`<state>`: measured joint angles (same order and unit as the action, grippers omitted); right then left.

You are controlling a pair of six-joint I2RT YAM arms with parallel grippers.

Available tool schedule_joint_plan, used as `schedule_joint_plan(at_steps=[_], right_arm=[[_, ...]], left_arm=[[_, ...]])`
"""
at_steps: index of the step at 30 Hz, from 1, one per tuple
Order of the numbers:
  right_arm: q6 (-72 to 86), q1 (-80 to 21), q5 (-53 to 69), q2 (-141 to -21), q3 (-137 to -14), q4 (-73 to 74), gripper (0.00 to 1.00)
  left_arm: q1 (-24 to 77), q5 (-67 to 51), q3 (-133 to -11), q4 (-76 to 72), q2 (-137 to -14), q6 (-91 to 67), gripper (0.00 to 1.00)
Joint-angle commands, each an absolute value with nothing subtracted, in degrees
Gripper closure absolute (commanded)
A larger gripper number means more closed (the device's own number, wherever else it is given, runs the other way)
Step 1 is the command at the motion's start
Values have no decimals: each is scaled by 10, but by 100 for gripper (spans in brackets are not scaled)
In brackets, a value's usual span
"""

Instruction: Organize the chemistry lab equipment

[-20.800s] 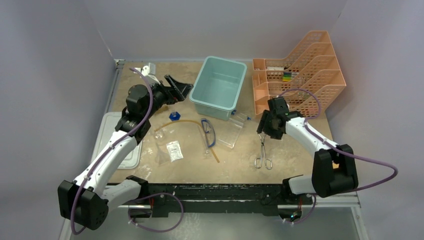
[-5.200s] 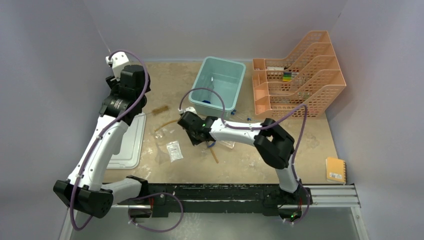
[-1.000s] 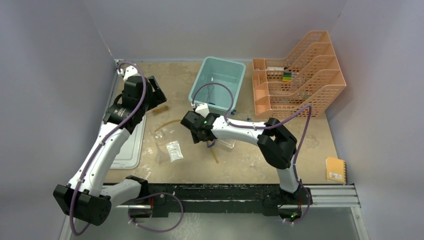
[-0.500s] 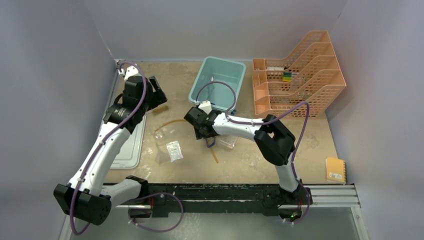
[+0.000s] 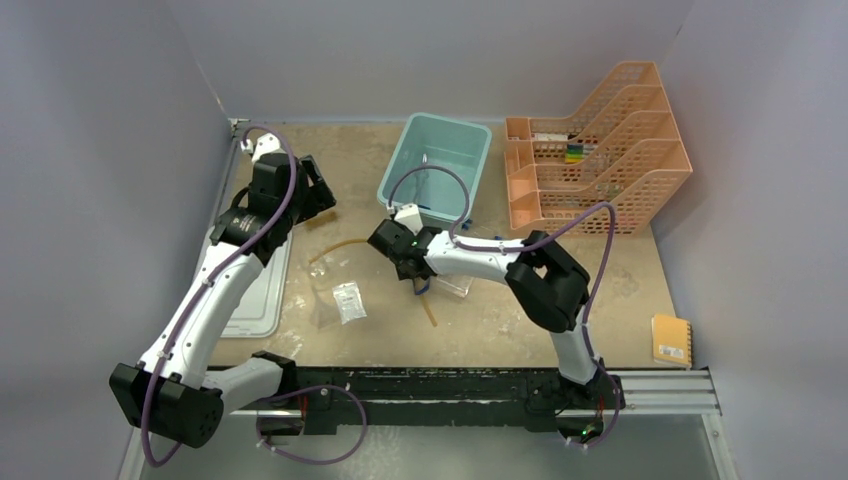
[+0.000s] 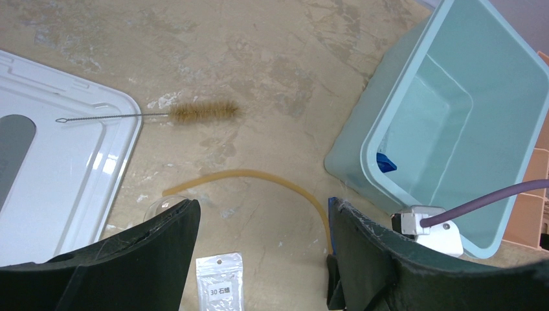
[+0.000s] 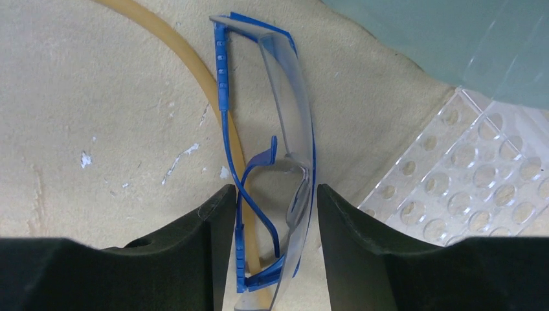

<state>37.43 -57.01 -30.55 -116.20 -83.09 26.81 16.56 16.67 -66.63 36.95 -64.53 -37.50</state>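
Observation:
The blue-framed clear goggles (image 7: 291,116) lie folded on the table over the amber rubber tube (image 7: 250,259), next to the clear rack (image 7: 466,168). My right gripper (image 7: 272,194) is part open around the goggles, with a finger on each side. In the top view the right gripper (image 5: 408,268) is over the goggles (image 5: 422,285). My left gripper (image 6: 262,207) is open and empty, hovering above the tube (image 6: 259,175) and a small packet (image 6: 220,285). The thin brush (image 6: 201,111) lies beside a white lid (image 6: 65,162).
The teal bin (image 6: 404,68) stands behind the goggles and holds a blue item (image 6: 385,162). The orange mesh tray (image 5: 590,150) is at the back right. A yellow notebook (image 5: 670,340) lies at the front right. The left gripper (image 5: 322,190) is at the back left.
In the last second my right gripper shifted slightly toward the bin while staying at the goggles. Since the earliest frame the tongs have left the table and the notebook has appeared.

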Motion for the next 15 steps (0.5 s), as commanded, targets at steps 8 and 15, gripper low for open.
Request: schedule_joint_plan(at_steps=[8, 15], right_arm=[[292, -597, -279, -1112, -774, 205, 56], [275, -606, -231, -1089, -733, 170, 60]], left_arm=[[163, 168, -667, 344, -643, -378, 27], [163, 169, -667, 342, -646, -377, 27]])
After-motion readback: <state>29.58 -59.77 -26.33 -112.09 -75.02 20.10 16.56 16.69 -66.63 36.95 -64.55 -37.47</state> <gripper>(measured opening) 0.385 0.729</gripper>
